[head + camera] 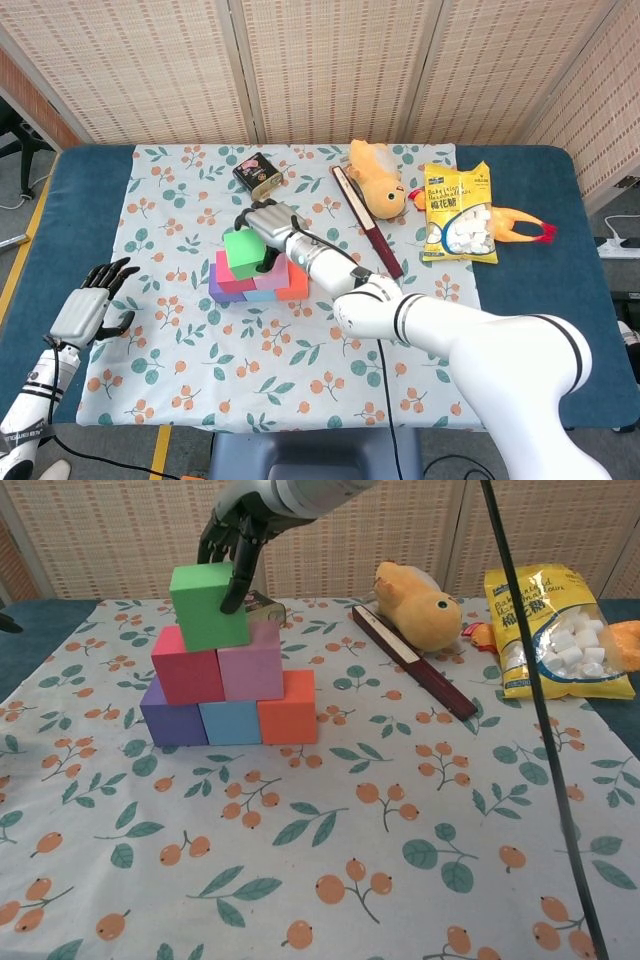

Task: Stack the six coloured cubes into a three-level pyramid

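The yellow snack bag (556, 630) carries printed wording near its top edge: blue Chinese characters in the chest view, too small and blurred to read with confidence. The small dark tin (258, 173) bears a label whose print cannot be made out. Nothing else shows legible text.

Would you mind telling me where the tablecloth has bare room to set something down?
Free: the near half of the tablecloth, in front of the cube pyramid, and the strip left of it toward the left hand. Crowded: the far edge, with tin, plush duck, dark stick and marshmallow bag.
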You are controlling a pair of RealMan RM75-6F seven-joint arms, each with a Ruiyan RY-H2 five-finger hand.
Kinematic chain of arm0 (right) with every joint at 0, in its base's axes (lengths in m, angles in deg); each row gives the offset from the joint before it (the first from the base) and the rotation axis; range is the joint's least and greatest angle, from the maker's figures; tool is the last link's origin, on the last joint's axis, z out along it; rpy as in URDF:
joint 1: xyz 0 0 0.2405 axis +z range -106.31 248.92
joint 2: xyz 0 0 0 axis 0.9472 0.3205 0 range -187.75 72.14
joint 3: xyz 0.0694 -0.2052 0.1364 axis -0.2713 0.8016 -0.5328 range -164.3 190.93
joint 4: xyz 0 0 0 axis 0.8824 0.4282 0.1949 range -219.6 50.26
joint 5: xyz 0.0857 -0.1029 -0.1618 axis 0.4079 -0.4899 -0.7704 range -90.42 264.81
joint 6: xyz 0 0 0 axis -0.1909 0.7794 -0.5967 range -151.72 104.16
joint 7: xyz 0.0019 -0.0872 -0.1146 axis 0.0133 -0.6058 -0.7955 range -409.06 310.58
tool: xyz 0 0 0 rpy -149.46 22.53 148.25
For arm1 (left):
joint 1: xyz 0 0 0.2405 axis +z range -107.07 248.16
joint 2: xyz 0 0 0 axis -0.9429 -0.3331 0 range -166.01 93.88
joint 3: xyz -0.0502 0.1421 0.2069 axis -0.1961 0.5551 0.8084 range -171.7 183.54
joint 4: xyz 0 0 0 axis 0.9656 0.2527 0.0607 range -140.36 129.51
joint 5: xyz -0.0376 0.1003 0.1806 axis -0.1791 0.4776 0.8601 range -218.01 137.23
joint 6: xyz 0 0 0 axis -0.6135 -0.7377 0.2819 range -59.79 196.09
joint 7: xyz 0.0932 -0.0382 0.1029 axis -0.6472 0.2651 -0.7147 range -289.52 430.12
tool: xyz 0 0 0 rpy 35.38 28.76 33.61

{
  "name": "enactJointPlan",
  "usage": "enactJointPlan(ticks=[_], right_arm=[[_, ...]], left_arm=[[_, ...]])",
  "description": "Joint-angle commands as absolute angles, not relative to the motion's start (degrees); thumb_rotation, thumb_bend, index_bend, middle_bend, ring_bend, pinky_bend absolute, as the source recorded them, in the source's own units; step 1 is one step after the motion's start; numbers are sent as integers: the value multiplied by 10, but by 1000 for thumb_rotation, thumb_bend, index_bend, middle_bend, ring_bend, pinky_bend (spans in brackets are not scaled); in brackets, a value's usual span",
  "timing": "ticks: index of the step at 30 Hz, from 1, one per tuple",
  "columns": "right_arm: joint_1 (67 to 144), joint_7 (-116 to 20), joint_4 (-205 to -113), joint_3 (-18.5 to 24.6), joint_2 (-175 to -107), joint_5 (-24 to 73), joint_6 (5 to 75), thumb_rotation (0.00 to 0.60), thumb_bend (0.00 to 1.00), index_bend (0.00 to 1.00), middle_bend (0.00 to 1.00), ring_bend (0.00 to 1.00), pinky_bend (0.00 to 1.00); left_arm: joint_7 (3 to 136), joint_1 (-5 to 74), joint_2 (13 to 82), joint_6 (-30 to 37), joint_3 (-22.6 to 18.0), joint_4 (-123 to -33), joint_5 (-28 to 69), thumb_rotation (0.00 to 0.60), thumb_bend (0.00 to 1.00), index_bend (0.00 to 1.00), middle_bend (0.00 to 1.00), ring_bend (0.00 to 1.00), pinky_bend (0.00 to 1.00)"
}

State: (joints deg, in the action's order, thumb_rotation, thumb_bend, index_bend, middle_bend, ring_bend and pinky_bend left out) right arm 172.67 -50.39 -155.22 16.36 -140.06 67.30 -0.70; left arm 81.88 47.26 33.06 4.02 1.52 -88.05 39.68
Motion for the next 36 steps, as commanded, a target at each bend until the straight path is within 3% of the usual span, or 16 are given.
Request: enactJointPlan(ticks=[1,36], right_arm=[[1729,-511,-1551,165,-1404,681,0,562,93,292,107,0,0],[1741,-605,-1612,152,-1396,814,64,563,93,310,107,0,0]], left_arm=[[820,472,331,40,15,-880,397,599,437,134,0,0,0],[836,472,335,37,20,-869,409,600,438,133,0,0,0]])
